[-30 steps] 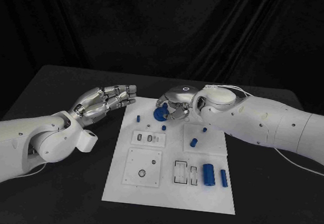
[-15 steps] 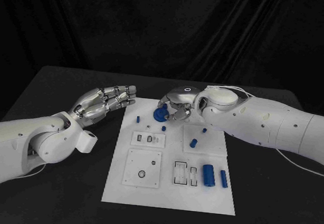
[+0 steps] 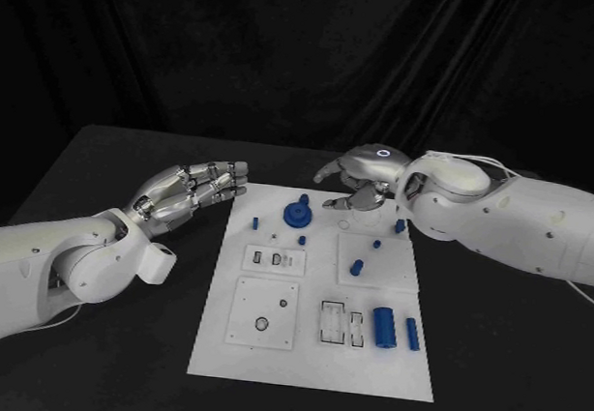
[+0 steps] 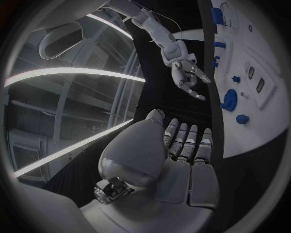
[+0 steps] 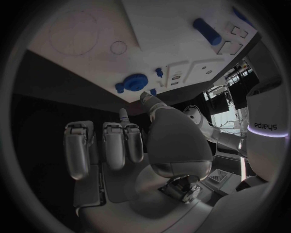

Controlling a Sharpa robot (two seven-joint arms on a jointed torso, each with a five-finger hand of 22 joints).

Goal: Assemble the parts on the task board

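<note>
Hovering beyond the task board's (image 3: 315, 353) far edge, right hand (image 3: 359, 180) holds nothing, fingers loosely curled; left hand (image 3: 186, 192) rests open alongside; blue disc part (image 3: 296, 214) lies on the board.

Surface finish, as observed
Task board (image 3: 367, 367): matt white plate. Parts (image 3: 384, 323): smooth blue plastic. Hands: silver, metallic sheen. Table (image 3: 104, 169): matt black.

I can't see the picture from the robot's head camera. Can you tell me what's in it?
A white task board lies on a black table with small blue parts on it, among them a round blue gear-like part near the far edge. The right hand hovers above that far edge holding nothing. The left hand floats open beside the board's left side.
</note>
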